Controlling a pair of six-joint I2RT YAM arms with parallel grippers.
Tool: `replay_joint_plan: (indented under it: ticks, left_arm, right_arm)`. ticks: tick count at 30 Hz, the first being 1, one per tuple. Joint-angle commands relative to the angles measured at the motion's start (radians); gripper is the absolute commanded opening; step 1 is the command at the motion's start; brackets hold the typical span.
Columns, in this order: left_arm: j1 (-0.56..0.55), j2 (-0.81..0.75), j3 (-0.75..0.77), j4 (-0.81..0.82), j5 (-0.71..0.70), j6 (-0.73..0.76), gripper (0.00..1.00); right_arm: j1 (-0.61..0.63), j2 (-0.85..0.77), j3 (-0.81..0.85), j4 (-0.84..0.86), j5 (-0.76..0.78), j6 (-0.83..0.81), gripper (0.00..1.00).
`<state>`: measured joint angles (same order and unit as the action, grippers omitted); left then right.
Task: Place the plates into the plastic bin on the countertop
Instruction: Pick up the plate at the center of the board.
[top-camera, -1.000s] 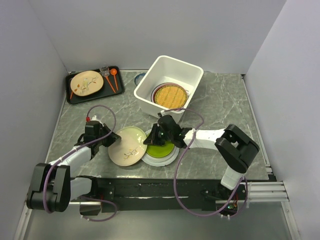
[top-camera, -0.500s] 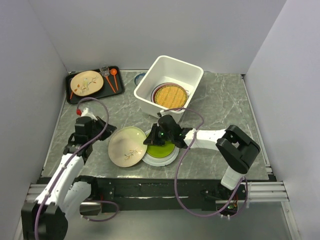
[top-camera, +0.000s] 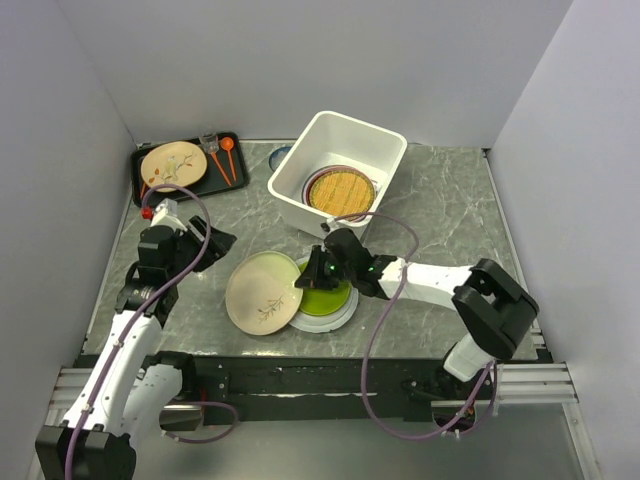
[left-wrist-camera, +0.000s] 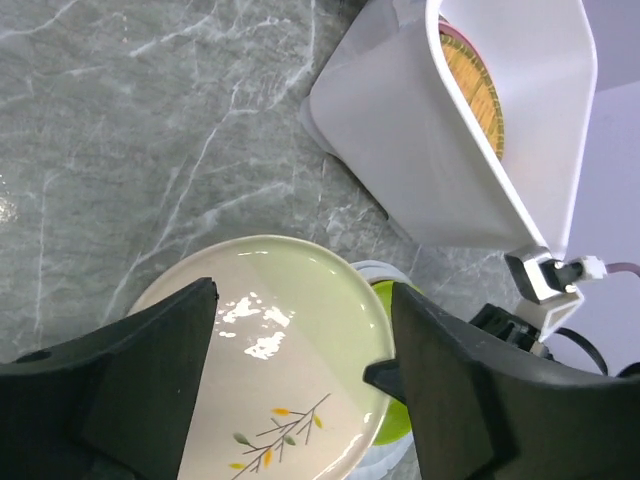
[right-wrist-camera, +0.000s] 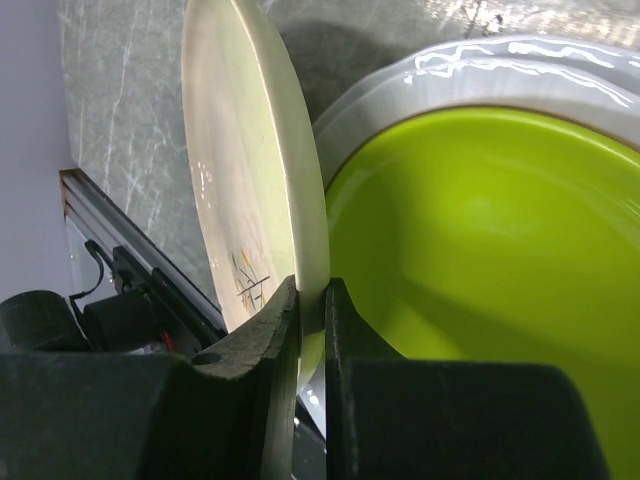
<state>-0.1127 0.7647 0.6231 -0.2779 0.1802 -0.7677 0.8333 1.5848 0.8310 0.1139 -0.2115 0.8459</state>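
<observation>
A cream plate with a twig pattern (top-camera: 262, 291) leans with its right rim tilted up over a lime green plate (top-camera: 327, 298), which lies on a white plate (top-camera: 338, 318). My right gripper (top-camera: 306, 279) is shut on the cream plate's rim; in the right wrist view the gripper (right-wrist-camera: 312, 290) pinches that edge (right-wrist-camera: 250, 170) beside the lime green plate (right-wrist-camera: 480, 240). My left gripper (top-camera: 215, 243) hovers open to the left, apart from the plate; its jaws (left-wrist-camera: 300, 370) stand wide above it. The white plastic bin (top-camera: 385, 140) on the countertop (top-camera: 440, 220) holds a woven yellow plate (top-camera: 341, 191).
A black tray (top-camera: 145, 190) at the far left carries another twig-pattern plate (top-camera: 172, 165) and orange utensils (top-camera: 229, 158). A small blue-rimmed dish (top-camera: 281, 155) peeks out behind the bin. Grey walls close in both sides and the back.
My left gripper has opened, let go of the cream plate and drawn back up and to the left. The right gripper keeps its grip on the rim; the plate has shifted slightly.
</observation>
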Motion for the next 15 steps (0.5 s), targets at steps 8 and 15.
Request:
replay_joint_plan:
  ticks: [8, 15]
  left_arm:
    - [-0.004, -0.018, 0.033, 0.032, 0.010, 0.024, 0.99]
    - [-0.004, -0.048, 0.035, 0.000, -0.030, 0.022, 0.99]
  right_arm:
    - [-0.020, -0.147, 0.005, 0.101, -0.002, 0.018, 0.00]
    - [-0.020, -0.170, 0.016, 0.086, -0.014, 0.012, 0.00]
